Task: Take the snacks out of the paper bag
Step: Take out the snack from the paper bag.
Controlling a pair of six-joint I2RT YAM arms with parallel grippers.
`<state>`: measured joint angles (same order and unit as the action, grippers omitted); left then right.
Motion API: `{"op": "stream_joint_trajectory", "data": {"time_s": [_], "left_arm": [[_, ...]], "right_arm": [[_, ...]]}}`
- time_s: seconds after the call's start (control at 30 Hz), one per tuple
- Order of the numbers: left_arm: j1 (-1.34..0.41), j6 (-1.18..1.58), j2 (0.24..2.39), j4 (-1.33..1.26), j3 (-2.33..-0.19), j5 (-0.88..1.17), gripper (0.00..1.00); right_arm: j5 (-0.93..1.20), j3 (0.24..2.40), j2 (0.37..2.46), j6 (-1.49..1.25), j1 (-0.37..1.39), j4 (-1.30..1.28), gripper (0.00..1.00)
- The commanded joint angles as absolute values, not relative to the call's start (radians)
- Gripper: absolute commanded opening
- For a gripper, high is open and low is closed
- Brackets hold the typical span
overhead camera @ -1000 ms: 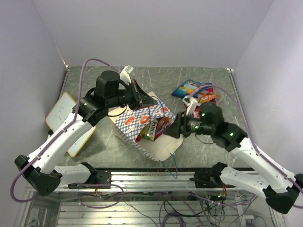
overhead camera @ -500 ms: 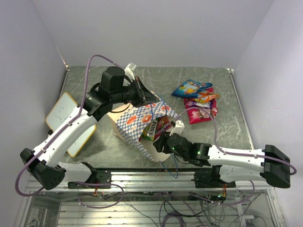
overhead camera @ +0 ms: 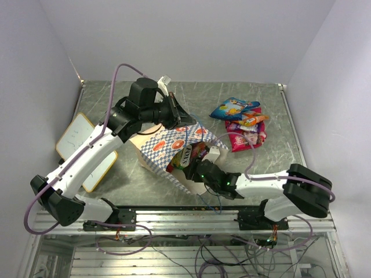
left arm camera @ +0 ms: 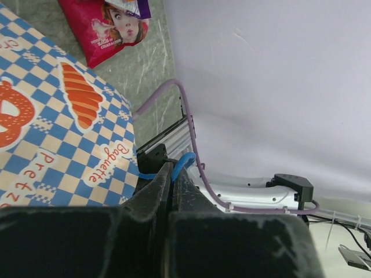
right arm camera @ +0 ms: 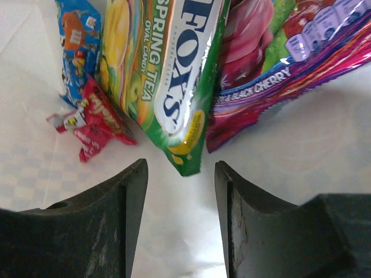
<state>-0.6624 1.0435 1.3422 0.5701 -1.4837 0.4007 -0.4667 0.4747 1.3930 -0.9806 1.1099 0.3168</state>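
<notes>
On the grey marbled table [overhead camera: 197, 95] we count one paper bag [overhead camera: 165, 147], one yellow-framed whiteboard [overhead camera: 75, 139] and two groups of snacks. We see the bag lying on its side at the middle, checkered face up, with its mouth turned toward the near right. The whiteboard lies flat at the left edge, apart from the bag.

Both arms are at the bag. The left gripper [left arm camera: 172, 176] is pinched tight on one blue cord handle [left arm camera: 184, 161] at the bag's upper edge. The right gripper [right arm camera: 178, 174] sits at the bag's mouth with its jaws spread wide and nothing between them.

Inside the bag we count four packets on the cream lining:
- a green packet [right arm camera: 168, 75], whose lower corner is nearest the gap between the fingers
- a magenta packet [right arm camera: 272, 63] just right of it
- a blue packet [right arm camera: 75, 40] at the left
- a small red packet [right arm camera: 95, 124] below the blue one

Outside, a pile [overhead camera: 243, 124] of at least three overlapping packets lies at the far right. The ones we can make out are blue-and-yellow, orange and magenta.
</notes>
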Motion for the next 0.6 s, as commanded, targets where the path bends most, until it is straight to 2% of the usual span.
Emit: {"op": "stream_joint_trajectory", "data": {"time_s": [0.0,0.17,0.3,0.37,0.43,0.47,0.57], "left_arm": [[-0.649,1.012,1.358,0.587,-1.544,0.398,0.07],[-0.642,1.01,1.364,0.586,-1.55,0.405,0.07],[-0.62,0.991,1.359,0.612,-1.55,0.41,0.07],[-0.594,0.982,1.349,0.63,-1.544,0.417,0.07],[-0.57,0.968,1.332,0.651,-1.539,0.428,0.07],[-0.543,0.959,1.324,0.664,-1.537,0.437,0.07],[-0.475,0.941,1.304,0.682,-1.528,0.478,0.07]], "right_arm": [[-0.487,0.544,1.485,-1.001,1.087,0.401,0.5],[-0.456,0.602,1.592,-1.006,1.062,0.416,0.46],[-0.479,0.655,1.635,-0.987,1.054,0.341,0.31],[-0.452,0.695,1.63,-0.944,1.034,0.283,0.15],[-0.427,0.727,1.607,-0.903,1.019,0.226,0.04],[-0.413,0.736,1.586,-0.863,1.018,0.208,0.0],[-0.345,0.755,1.504,-0.799,1.018,0.139,0.0]]}}
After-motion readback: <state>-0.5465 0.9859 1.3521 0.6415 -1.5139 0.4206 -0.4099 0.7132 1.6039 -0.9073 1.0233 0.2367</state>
